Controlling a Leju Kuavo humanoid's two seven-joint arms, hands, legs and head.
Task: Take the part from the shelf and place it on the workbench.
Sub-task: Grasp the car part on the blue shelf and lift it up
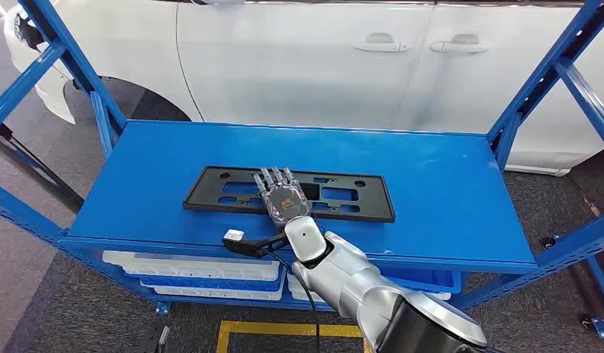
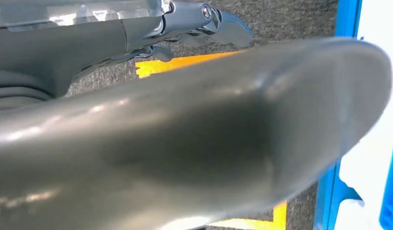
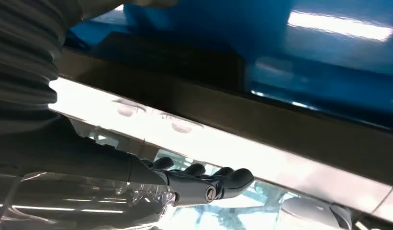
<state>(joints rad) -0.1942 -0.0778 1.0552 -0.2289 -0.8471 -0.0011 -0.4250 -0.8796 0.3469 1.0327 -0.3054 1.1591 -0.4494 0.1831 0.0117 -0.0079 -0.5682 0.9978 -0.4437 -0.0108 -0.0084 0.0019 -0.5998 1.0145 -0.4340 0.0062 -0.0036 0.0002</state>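
Hiding part (image 1: 210, 189) middle: right robot hand (image 1: 282, 197)

Blue uprights (image 1: 521, 110) flanking the open shelf (image 1: 438, 184)

Blue shelf, black part, white car, silver arm.

The shelf (image 1: 446, 191) is a saturated blue across deck and slanted posts. The part (image 1: 343, 195) is matt black, with blue showing through its cut-outs. The right hand (image 1: 282, 197) is dark grey with a small orange mark on its back, on a silver arm (image 1: 357, 283). The car (image 1: 321, 59) along the upper frame is plain white. White bins (image 1: 196, 268) and blue bins (image 1: 431, 281) sit below; the floor (image 1: 78, 323) is speckled grey with a yellow line (image 1: 284, 329). The left hand (image 2: 185, 28) is dark grey.
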